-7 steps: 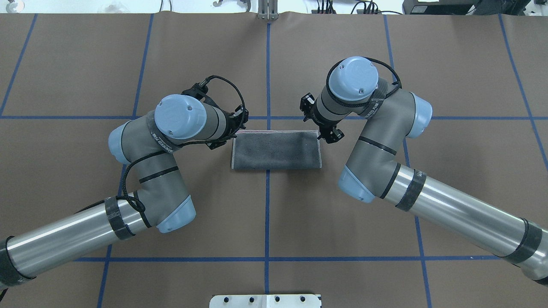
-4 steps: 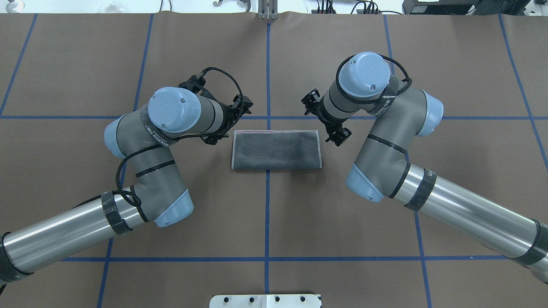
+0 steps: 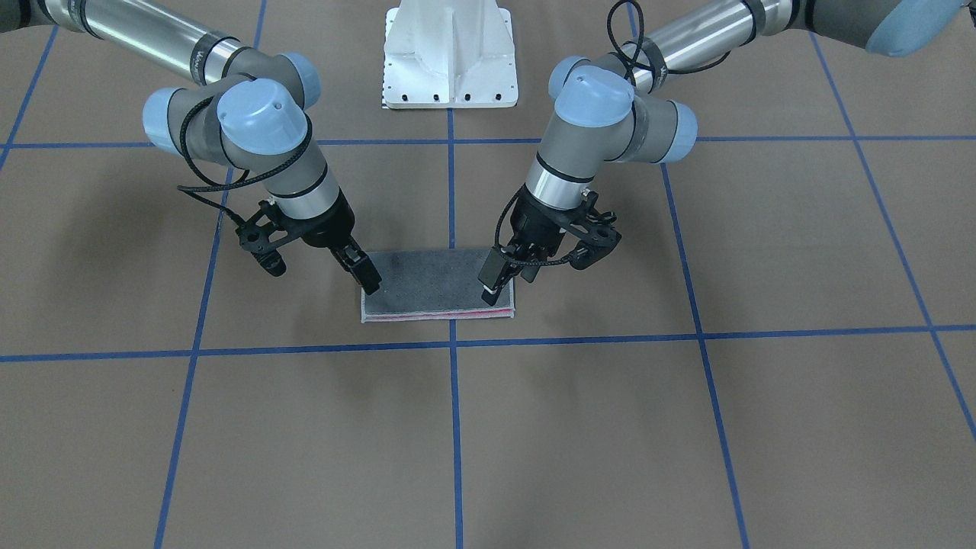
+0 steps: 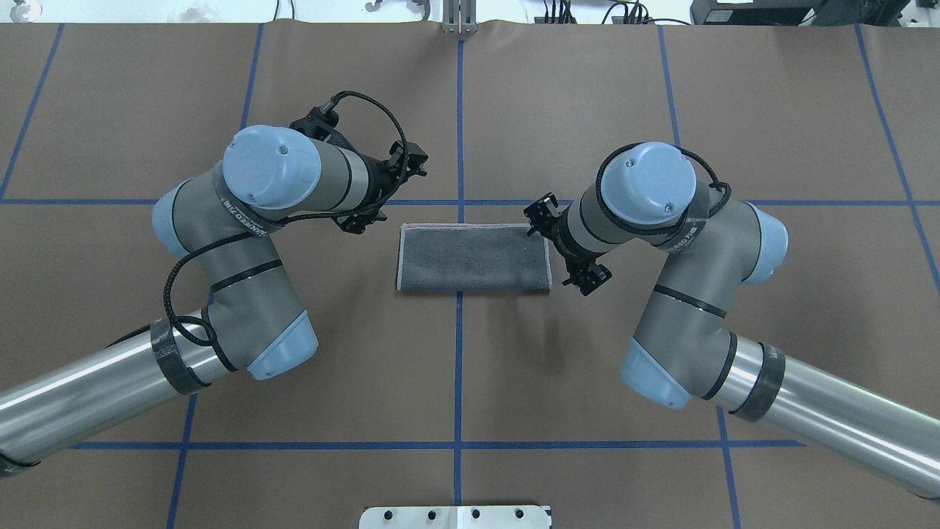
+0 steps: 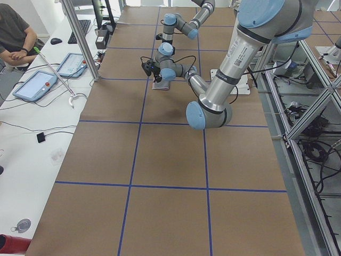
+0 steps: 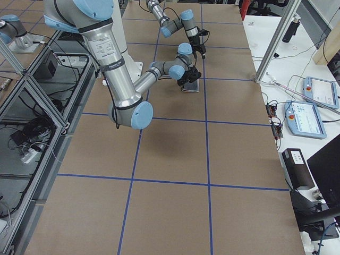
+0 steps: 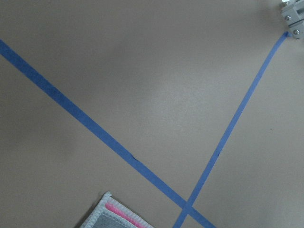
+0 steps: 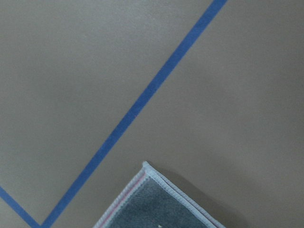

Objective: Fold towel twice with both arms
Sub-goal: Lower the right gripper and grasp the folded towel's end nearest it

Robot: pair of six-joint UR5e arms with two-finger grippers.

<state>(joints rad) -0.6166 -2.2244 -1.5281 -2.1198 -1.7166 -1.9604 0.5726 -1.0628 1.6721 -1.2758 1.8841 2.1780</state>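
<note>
The towel (image 4: pixel 474 257) lies flat at the table's middle as a folded rectangle, grey face up, with a pink strip along its far edge (image 3: pixel 438 290). My left gripper (image 3: pixel 492 280) hangs just above the towel's left end and looks open and empty. My right gripper (image 3: pixel 366 276) hangs just above the right end and also looks open and empty. The left wrist view shows a towel corner (image 7: pixel 114 216) with its pink stripe. The right wrist view shows a grey corner (image 8: pixel 156 199). No fingers show in either wrist view.
Blue tape lines (image 4: pixel 459 367) cross the brown table cover. The white pedestal base (image 3: pixel 450 53) stands at the robot's side. A side bench with tablets (image 5: pixel 37 85) and a seated person (image 5: pixel 13 26) lies beyond the table's far edge.
The left wrist has risen away from the towel. The right wrist has moved toward the robot along the towel's right edge. The towel has not moved.
</note>
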